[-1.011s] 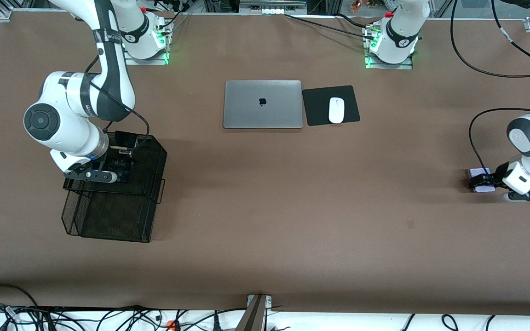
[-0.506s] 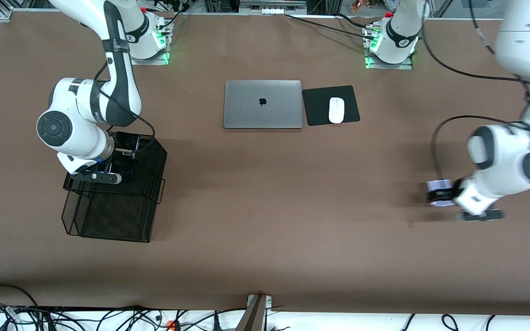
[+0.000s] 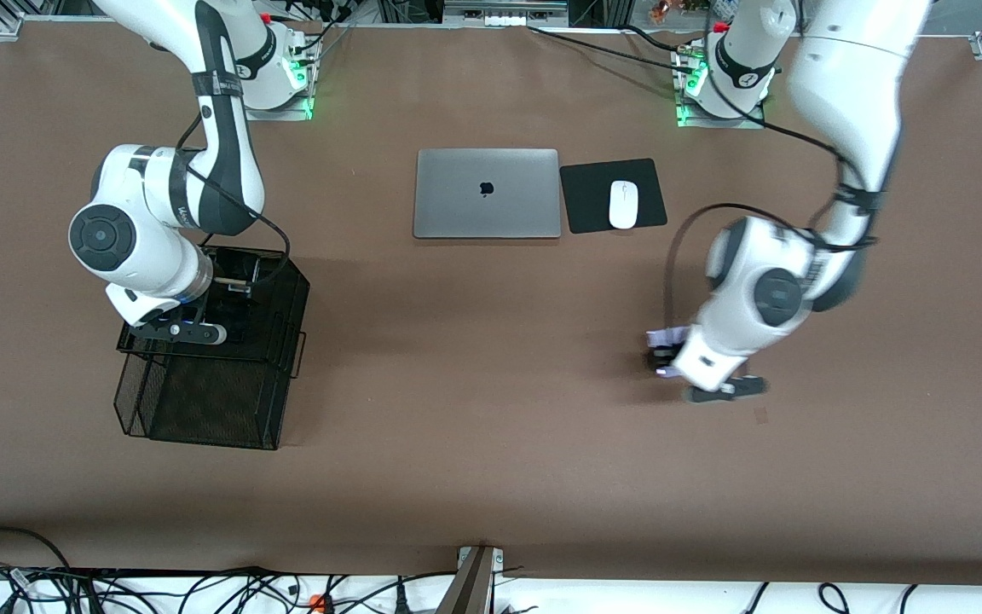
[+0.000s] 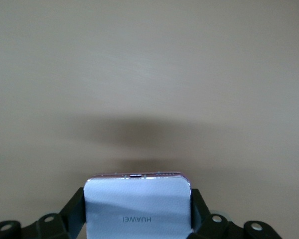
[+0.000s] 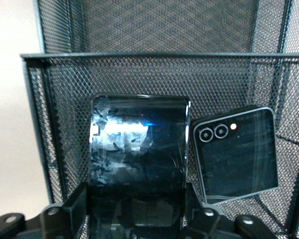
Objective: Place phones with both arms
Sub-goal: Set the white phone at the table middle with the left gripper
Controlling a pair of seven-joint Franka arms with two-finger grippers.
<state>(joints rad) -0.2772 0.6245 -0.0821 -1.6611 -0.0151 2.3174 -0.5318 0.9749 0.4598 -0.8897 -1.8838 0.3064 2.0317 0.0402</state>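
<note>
Brown table. Left gripper clamping lilac-white phone over bare tabletop. Right gripper in mesh rack, around long black phone; grip uncertain.

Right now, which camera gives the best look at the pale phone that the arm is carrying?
The left wrist view: the pale phone fills the left gripper, brand lettering readable. The front view shows only a sliver; the right wrist view doesn't show it.

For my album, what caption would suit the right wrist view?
Right claw over a black mesh basket, a long black phone between its fingers, a squarish black phone lying beside it.
</note>
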